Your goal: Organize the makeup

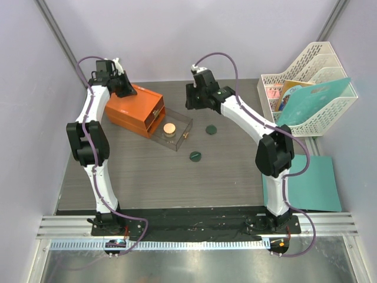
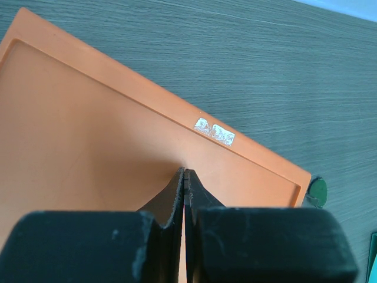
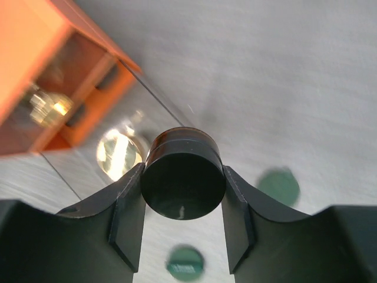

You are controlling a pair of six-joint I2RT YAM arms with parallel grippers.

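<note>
Left gripper (image 2: pixel 185 174): closed tight, over orange box (image 2: pixel 88 130).
Right gripper (image 3: pixel 182 171): clamped around dark round jar (image 3: pixel 184 191).
Table (image 1: pixel 147 177): two green discs (image 1: pixel 211 129) (image 1: pixel 195 156).

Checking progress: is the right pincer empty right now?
No, the right pincer is clamped on a black round cylindrical container.
</note>
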